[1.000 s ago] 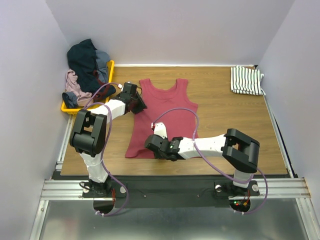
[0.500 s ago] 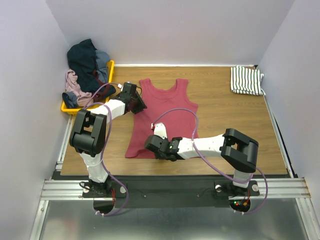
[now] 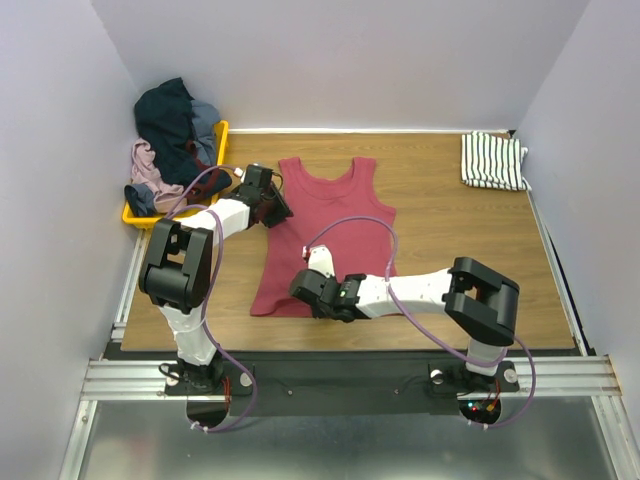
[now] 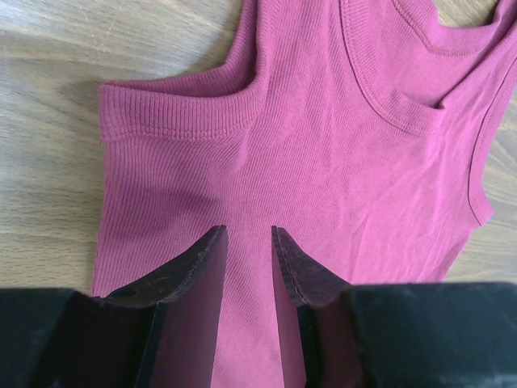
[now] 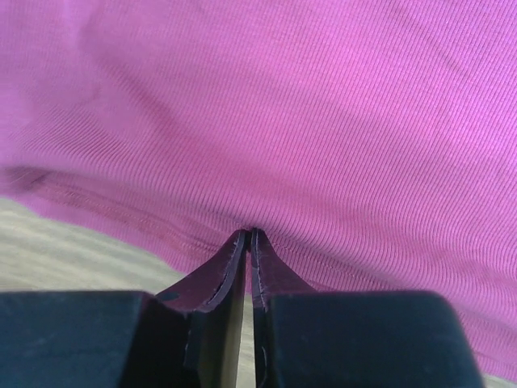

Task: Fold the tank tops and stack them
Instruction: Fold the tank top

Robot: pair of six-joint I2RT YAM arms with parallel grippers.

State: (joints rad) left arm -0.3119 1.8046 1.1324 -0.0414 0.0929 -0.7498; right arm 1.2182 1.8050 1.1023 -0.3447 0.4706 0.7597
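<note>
The dark red tank top (image 3: 325, 235) lies spread flat in the middle of the worktop (image 3: 440, 230), straps toward the far edge, hem toward the arms; the striped tank top (image 3: 492, 160) sits folded in the far right corner, well apart from it. The left jaws stand at the red top's left side just below the armhole, parted by a narrow gap with flat cloth showing between the fingers (image 4: 190, 275), holding nothing; the right jaws are closed to a sliver, their tips pinching the near hem. A yellow tray (image 3: 220, 135) at far left carries a heap of clothes (image 3: 170, 130).
</note>
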